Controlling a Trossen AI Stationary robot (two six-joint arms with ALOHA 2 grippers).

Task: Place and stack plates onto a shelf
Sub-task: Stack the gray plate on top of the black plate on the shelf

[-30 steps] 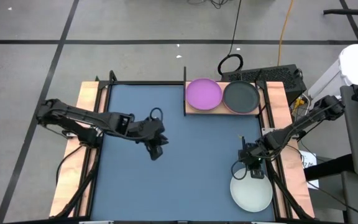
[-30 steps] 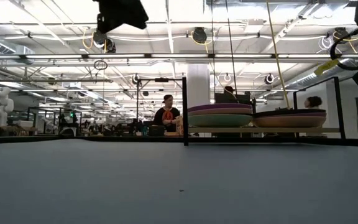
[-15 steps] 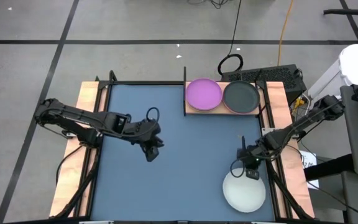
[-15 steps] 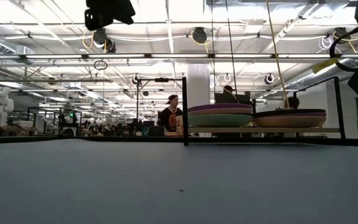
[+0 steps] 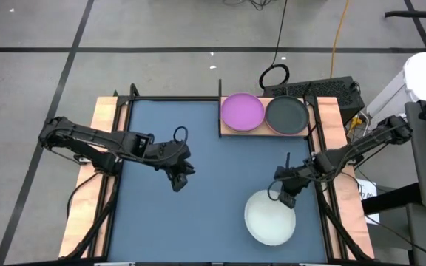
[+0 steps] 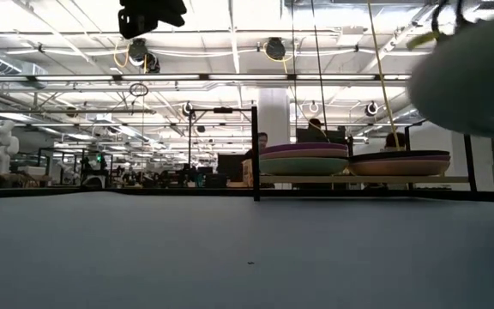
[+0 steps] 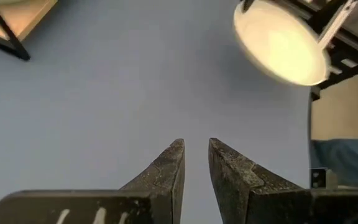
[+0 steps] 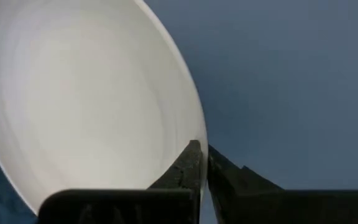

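- Right end effector (image 5: 285,193) is clamped on the rim of the pale mint plate (image 5: 270,217), its fingers pinched tight over the edge; the plate hangs lifted over the near right part of the blue counter (image 5: 198,148).
- Left end effector (image 5: 177,177) hovers over the middle of the counter, its fingers a narrow gap apart and holding nothing.
- Over at the far edge sits the shelf (image 5: 231,131), with a purple plate (image 5: 242,111) topping one stack and a black plate (image 5: 286,115) topping the other; the low view shows a greenish plate under the purple one.
- By my reckoning the step in hand is carrying the mint plate toward the shelf, with most plates already stacked.
- Next it needs to be swung well across to the shelf, levelled above a stack and let go gently; held only by its rim, it could tip or slip.
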